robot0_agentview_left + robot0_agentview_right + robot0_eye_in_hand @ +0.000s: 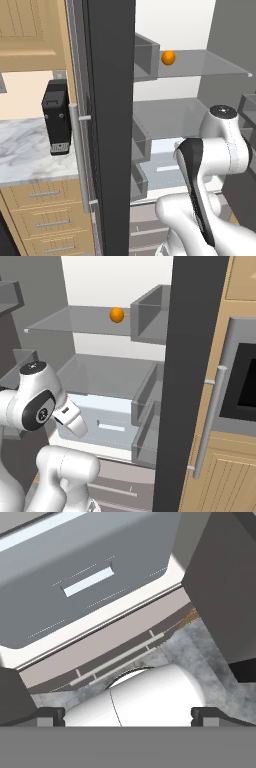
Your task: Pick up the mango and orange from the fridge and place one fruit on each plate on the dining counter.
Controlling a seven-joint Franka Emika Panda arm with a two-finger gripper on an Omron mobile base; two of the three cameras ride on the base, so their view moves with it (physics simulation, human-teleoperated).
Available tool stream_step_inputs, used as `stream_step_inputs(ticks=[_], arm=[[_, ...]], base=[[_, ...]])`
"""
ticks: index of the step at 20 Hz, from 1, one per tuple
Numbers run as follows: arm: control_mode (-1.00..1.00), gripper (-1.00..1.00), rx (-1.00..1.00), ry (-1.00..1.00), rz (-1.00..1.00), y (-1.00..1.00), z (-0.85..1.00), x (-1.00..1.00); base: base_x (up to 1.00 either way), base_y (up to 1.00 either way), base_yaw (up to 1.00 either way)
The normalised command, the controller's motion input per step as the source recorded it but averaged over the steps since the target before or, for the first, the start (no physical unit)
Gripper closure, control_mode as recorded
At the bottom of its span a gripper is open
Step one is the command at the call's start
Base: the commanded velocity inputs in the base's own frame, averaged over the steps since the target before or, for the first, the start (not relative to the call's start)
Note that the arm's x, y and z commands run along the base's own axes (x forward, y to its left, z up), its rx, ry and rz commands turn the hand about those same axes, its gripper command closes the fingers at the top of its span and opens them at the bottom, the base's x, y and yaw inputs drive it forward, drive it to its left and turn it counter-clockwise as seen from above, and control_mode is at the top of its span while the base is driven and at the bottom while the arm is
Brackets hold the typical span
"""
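The fridge (110,125) is standing open, its dark door edge blocking the middle of the left base view. The orange (168,57) is sitting on the upper glass shelf (210,62), upper right of centre. Low in the hand view, the gripper (128,714) is spreading its tips wide, grasping nothing, looking down at the steel drawer (90,582).
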Motion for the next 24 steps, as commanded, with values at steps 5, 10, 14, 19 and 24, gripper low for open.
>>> stream_step_inputs(ticks=[5,10,14,19,24], arm=[[-1.00,-1.00,0.00,-0.10,0.04,-0.18,0.24,0.07],[-1.00,-1.00,-0.04,-0.42,0.18,-0.47,0.61,0.08],[-1.00,-1.00,-0.02,-0.48,0.34,-0.38,0.84,0.10],[-1.00,-1.00,-0.13,-0.13,0.20,0.03,1.00,0.08],[-1.00,-1.00,-0.20,0.01,-0.04,0.31,1.00,0.57]], base=[[0.06,-0.01,0.00],[0.00,0.00,0.00],[0.00,0.00,0.00],[0.00,0.00,0.00],[0.00,0.00,0.00]])
